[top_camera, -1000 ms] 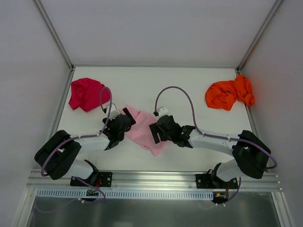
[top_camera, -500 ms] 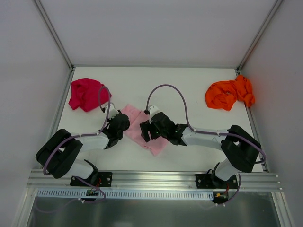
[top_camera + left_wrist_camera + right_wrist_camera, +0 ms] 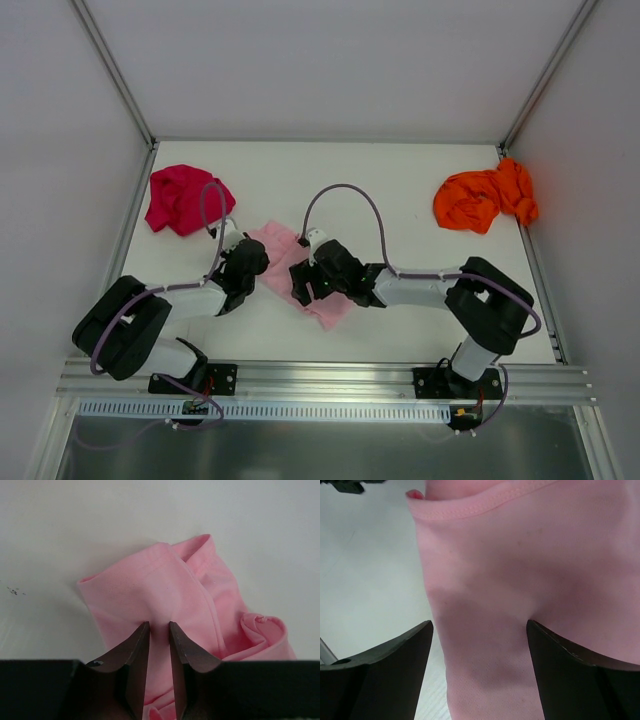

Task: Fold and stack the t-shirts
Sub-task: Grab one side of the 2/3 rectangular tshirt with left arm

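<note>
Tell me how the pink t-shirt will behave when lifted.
Probably floppy: the pink t-shirt lies rumpled in soft folds, so it should drape and unfurl. Likely light: the left hand pinches just a thin ridge, which might slip.

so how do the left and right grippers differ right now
The left gripper is pinched nearly shut on a fold of the pink t-shirt; the right gripper stands wide open over it. The left sits at its left edge, the right mid-shirt. Both are down at the same shirt.
</note>
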Controlling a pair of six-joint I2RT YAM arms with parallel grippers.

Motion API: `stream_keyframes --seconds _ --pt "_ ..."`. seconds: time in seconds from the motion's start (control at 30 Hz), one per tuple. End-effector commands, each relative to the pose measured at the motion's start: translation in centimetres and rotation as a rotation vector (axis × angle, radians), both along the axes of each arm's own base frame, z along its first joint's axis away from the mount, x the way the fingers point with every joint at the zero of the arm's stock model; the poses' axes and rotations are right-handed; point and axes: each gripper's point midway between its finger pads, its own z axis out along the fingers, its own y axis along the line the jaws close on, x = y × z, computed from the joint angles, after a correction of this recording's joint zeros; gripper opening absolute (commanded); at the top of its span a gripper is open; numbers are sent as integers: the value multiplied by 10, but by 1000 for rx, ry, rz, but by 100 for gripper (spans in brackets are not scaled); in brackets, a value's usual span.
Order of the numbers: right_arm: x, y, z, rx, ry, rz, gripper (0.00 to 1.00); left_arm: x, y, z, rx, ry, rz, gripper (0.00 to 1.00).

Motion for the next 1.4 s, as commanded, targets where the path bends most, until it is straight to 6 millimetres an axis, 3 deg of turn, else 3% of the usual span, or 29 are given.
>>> stream_keyframes --seconds 0.0,0.03,0.1,0.17,0.2,0.23,0.27,0.3,0.37,0.47,0.67,0.73,0.77,0.9,0.97,1.1,1.17,1.23,1.37 --pt "-8 1 -23 -15 57 -19 81 4 7 15 -12 -49 16 23" --pt "1 -6 -30 -50 38 -74 80 5 7 17 -18 -56 13 21" --pt "-1 -16 -53 -135 61 -92 80 4 8 19 -20 -57 12 21" --pt "-1 -16 -58 -166 55 -90 75 5 8 22 -19 -64 12 21" --pt "0 -16 -60 -180 52 -95 69 5 9 22 -18 -65 15 21" --pt "-3 -18 -63 -200 53 -92 50 5 10 23 -18 -65 18 21" --pt "-3 -20 -64 -207 53 -97 41 5 11 23 -19 -66 21 21" --pt "-3 -22 -64 -213 51 -104 35 5 12 24 -18 -68 21 20" --pt "-4 -31 -67 -239 57 -130 33 6 17 24 -15 -67 33 20" --pt "-4 -42 -61 -278 36 -169 34 8 21 25 -19 -65 41 20" --pt "-2 -75 -29 -402 -80 -312 36 10 25 20 -11 -53 53 18" --pt "-6 -87 -22 -440 -117 -356 32 11 26 20 -18 -50 56 17" --pt "-1 -94 -10 -450 -167 -403 23 12 26 18 -18 -45 59 16" --pt "-10 -112 4 -513 -245 -467 6 16 22 14 -24 -28 51 11" --pt "-12 -111 3 -514 -256 -454 1 17 17 13 -36 -30 32 11" --pt "-11 -100 -7 -519 -253 -420 1 23 -2 22 -71 -76 -73 11" --pt "-11 -91 -12 -506 -242 -395 1 24 -9 30 -82 -105 -114 21" --pt "-11 -88 -19 -515 -236 -381 1 22 -9 32 -84 -121 -126 50" --pt "-11 -84 -21 -513 -235 -376 1 21 -14 47 -91 -165 -170 56"
